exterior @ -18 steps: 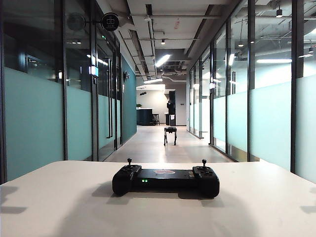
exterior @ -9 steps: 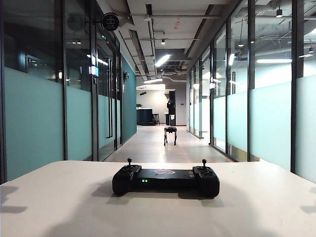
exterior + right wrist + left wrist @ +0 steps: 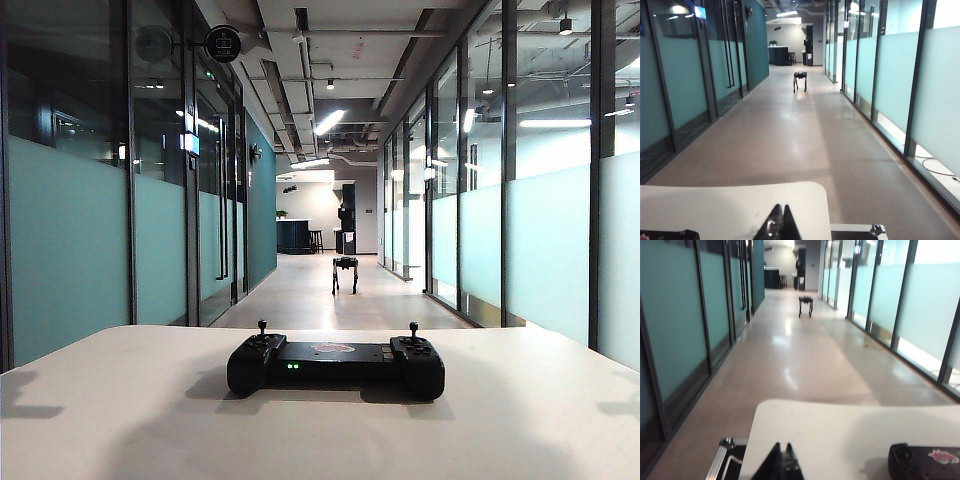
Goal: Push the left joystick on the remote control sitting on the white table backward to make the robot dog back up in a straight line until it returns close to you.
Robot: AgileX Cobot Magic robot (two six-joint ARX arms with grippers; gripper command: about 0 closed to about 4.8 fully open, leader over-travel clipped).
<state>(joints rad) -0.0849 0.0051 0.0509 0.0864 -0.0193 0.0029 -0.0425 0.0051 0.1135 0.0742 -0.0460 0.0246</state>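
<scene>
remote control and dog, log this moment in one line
remote control: untouched on white table | robot dog: far down corridor | left hand: shut | right hand: shut

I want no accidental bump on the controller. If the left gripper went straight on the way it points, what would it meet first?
Probably nothing on the white table: the left gripper, shut, points past bare tabletop. The remote control lies off to one side. Depth is unclear.

Ceiling strip lights [image 3: 330,122] brighten the corridor, glaring off the floor [image 3: 790,335] beyond the left gripper [image 3: 782,464]; soft shadows cross the white table [image 3: 120,400]; the left wrist view is blurred.
</scene>
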